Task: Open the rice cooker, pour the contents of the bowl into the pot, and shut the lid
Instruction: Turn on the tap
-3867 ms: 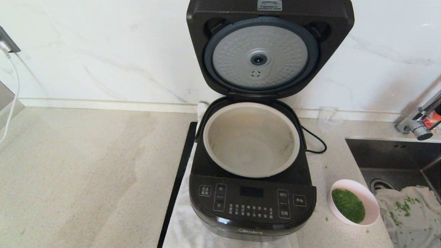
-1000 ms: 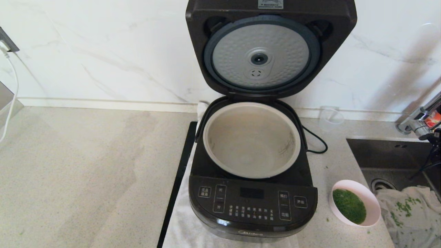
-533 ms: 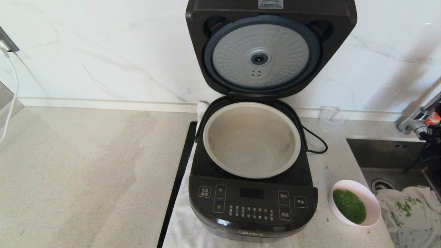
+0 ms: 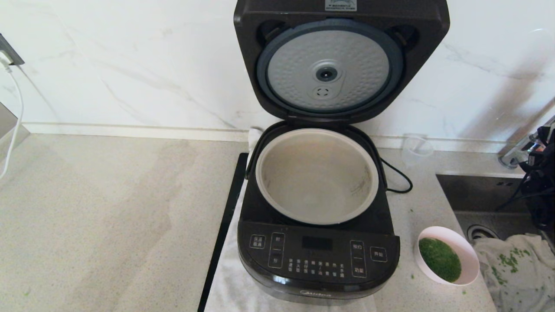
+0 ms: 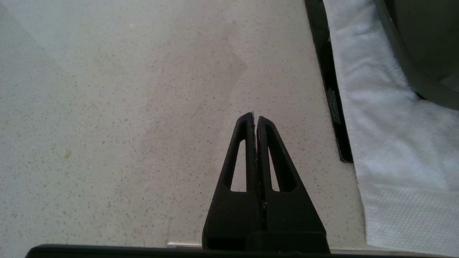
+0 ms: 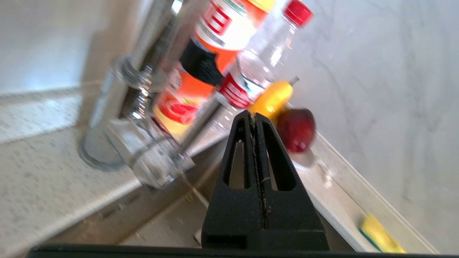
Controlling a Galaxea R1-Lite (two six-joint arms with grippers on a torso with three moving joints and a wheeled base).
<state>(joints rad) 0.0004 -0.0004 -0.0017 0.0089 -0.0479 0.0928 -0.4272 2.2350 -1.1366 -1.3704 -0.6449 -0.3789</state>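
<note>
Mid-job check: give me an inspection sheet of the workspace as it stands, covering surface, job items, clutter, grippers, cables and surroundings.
Surface: speckled counter; white towel under the rice cooker.
Job items: lid upright and open; pot looks empty; bowl of chopped greens stands to the cooker's right, by the sink.
Clutter: green bits scattered around the bowl; cloth with green bits in the sink; clear cup behind.
Grippers: left gripper shut, above bare counter left of the towel; right gripper shut, over the sink near the tap and bottles.
Cables: black cord behind the cooker; white cord far left.
Surroundings: marble wall.
</note>
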